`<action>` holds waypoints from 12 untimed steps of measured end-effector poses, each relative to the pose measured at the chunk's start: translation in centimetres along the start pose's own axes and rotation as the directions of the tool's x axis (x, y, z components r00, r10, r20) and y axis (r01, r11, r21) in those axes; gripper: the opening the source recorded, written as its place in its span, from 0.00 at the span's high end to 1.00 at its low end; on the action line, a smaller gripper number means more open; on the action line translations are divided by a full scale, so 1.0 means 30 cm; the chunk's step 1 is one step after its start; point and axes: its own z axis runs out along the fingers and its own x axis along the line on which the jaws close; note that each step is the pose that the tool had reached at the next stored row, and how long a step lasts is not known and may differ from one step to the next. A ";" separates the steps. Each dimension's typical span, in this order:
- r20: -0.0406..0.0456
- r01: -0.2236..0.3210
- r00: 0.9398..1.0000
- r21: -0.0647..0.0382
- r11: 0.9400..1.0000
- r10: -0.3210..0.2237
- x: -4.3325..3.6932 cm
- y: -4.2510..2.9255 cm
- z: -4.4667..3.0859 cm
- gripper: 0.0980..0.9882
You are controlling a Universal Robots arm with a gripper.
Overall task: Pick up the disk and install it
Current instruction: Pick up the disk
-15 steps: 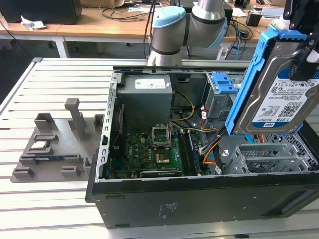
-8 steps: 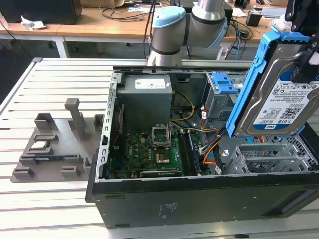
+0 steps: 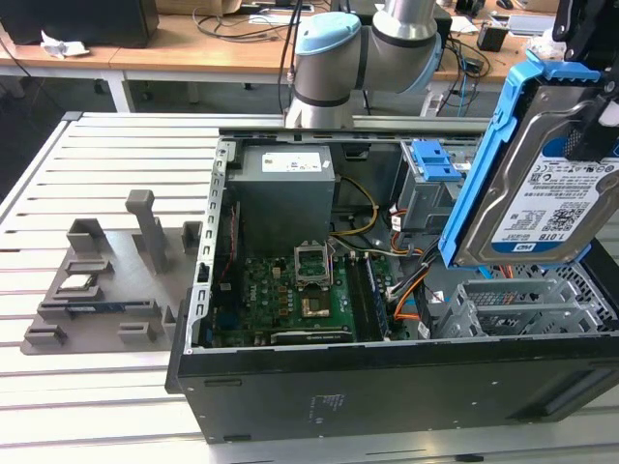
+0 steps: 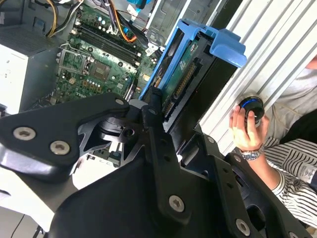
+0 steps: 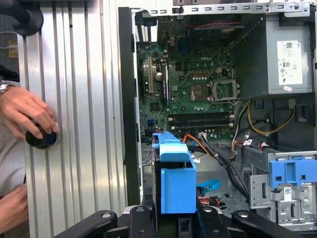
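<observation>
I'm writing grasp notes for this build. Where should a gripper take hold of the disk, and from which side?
Probably across its two broad flat faces, coming edge-on from the end opposite the blue tab. The disk is a thin slab, so those faces give wide parallel contact. The gripper holds it that way above the open case.

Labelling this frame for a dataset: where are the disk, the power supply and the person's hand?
the disk (image 3: 549,198), exterior view, on its printed label.
the power supply (image 3: 285,208), exterior view, on its grey side panel.
the person's hand (image 5: 25,111), first wrist view, on the back of the hand.
</observation>
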 end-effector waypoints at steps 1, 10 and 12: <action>0.000 -0.001 1.000 0.000 1.000 0.001 0.000 -0.002 0.000 0.70; -0.001 -0.002 1.000 0.000 1.000 0.002 -0.004 -0.062 0.009 0.70; 0.000 -0.003 1.000 0.000 1.000 0.003 -0.004 -0.070 0.015 0.70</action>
